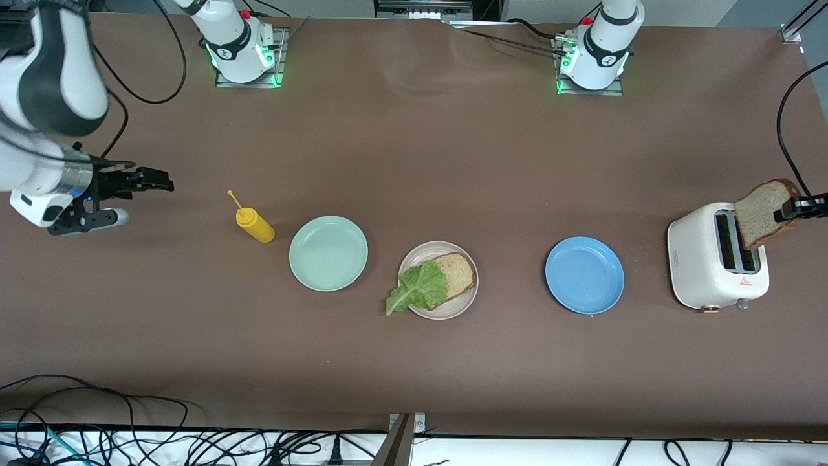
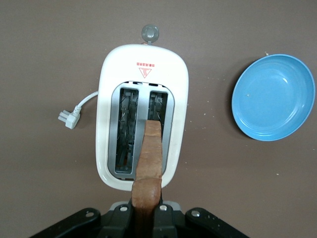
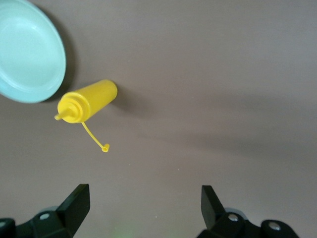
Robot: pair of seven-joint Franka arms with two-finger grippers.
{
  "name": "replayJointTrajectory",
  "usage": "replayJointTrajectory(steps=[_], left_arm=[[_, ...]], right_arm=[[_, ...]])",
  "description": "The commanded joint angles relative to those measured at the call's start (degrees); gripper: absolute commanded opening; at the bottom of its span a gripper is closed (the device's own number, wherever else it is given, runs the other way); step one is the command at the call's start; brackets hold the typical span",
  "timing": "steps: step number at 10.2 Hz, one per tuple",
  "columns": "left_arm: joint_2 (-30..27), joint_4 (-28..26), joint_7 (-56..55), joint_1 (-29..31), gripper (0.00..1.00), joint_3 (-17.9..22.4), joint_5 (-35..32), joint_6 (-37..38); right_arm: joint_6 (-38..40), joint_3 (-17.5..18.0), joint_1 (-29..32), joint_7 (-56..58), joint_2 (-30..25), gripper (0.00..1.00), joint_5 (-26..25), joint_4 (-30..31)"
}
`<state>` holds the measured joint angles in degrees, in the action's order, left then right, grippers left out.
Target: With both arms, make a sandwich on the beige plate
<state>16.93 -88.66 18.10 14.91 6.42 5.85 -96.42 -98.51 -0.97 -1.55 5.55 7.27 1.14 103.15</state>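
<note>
The beige plate [image 1: 467, 296] sits mid-table with one brown bread slice [image 1: 458, 275] on it. A green lettuce leaf [image 1: 419, 288] lies over that slice and hangs past the rim. A second bread slice [image 1: 763, 213] hangs above the white toaster [image 1: 702, 262], with my left gripper [image 1: 797, 207] shut on its top edge. In the left wrist view that bread slice [image 2: 150, 163] is edge-on over a slot of the toaster [image 2: 142, 79], held by my left gripper [image 2: 146, 218]. My right gripper [image 1: 152, 179] is moving, open, over bare table at the right arm's end, and in its wrist view the right gripper [image 3: 145, 203] holds nothing.
A yellow squeeze bottle [image 1: 255, 224] stands beside a mint-green plate [image 1: 328, 252], both toward the right arm's end from the beige plate. A blue plate [image 1: 584, 274] lies between the beige plate and the toaster. The toaster's white plug [image 2: 68, 118] lies on the table. Cables run along the front edge.
</note>
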Motion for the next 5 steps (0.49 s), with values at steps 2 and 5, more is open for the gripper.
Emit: replayJointTrajectory(steps=[2, 5], left_arm=[[-1.98, 1.74, -8.92, -2.33, 0.00, 1.31, 10.37, 3.26], [-3.05, -0.45, -17.55, -3.31, 0.00, 2.72, 28.79, 4.31]], right_arm=[[-2.64, -2.26, -2.93, -6.17, -9.71, 1.00, -1.77, 0.92], [4.69, -5.79, -4.25, -5.99, -12.46, 1.00, 2.11, -3.89]])
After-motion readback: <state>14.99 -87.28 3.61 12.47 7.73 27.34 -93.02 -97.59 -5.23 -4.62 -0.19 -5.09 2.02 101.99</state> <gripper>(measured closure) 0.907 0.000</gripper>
